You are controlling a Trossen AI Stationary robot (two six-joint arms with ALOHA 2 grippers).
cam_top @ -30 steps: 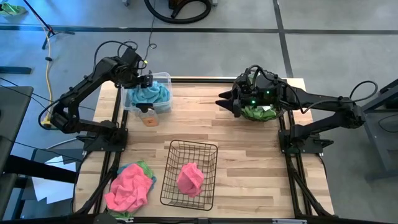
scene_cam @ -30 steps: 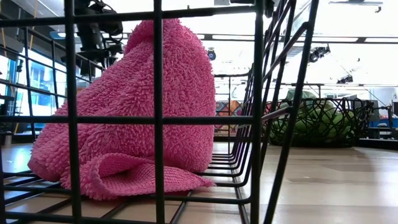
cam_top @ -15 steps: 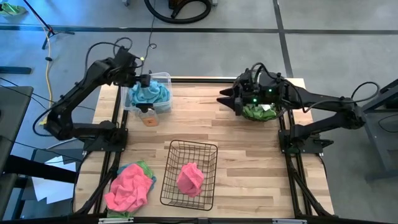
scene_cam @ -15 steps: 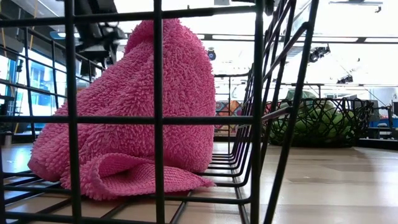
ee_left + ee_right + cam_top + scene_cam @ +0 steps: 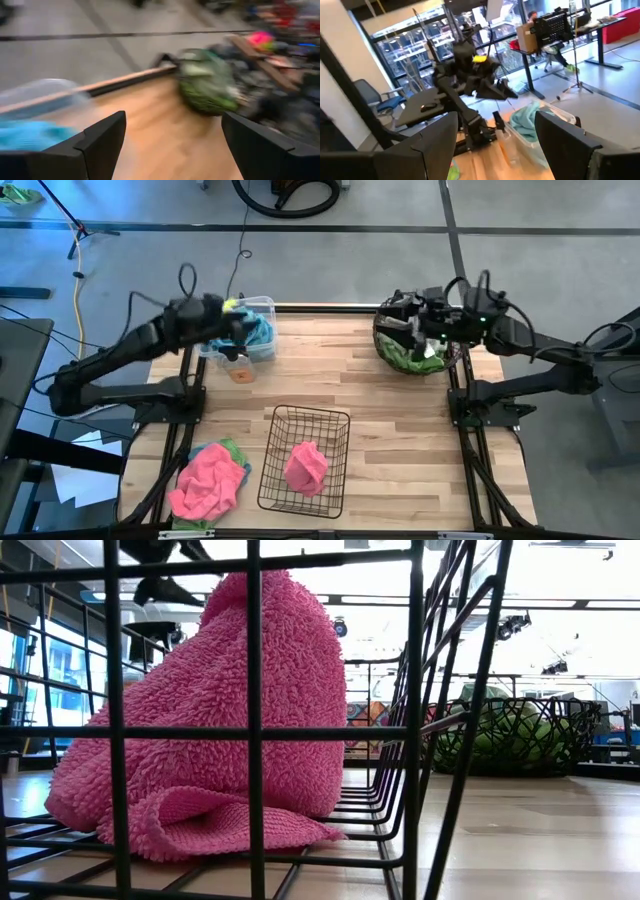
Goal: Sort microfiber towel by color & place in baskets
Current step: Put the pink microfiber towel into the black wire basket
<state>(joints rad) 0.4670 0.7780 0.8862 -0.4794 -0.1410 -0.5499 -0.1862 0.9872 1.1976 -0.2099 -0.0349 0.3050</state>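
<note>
My left gripper [image 5: 250, 330] [image 5: 172, 145] hangs open above the clear bin [image 5: 262, 308], which holds light blue towels [image 5: 250, 340] [image 5: 30, 135]; nothing is between its fingers. My right gripper [image 5: 393, 330] [image 5: 495, 145] is open and bare above the far side of the dark round basket [image 5: 385, 352] [image 5: 515, 735], which holds green towels [image 5: 412, 358]. A pink towel [image 5: 305, 465] [image 5: 215, 720] lies bunched on the floor of the black wire basket [image 5: 275, 480]. A pile of pink and green towels [image 5: 208, 480] rests on the table's near left corner.
A small orange object [image 5: 240, 375] lies on the wood just nearer than the clear bin. Bare wood runs through the table's middle [image 5: 340, 380] between the three containers. The arms' black frames stand along the table's left and right edges.
My left gripper has risen off the clear bin and tipped up from pointing down to nearly level, facing the table's right, as its arm swung. My right gripper has drawn back toward the table's right edge and risen, now over the round basket. The towels have not moved.
</note>
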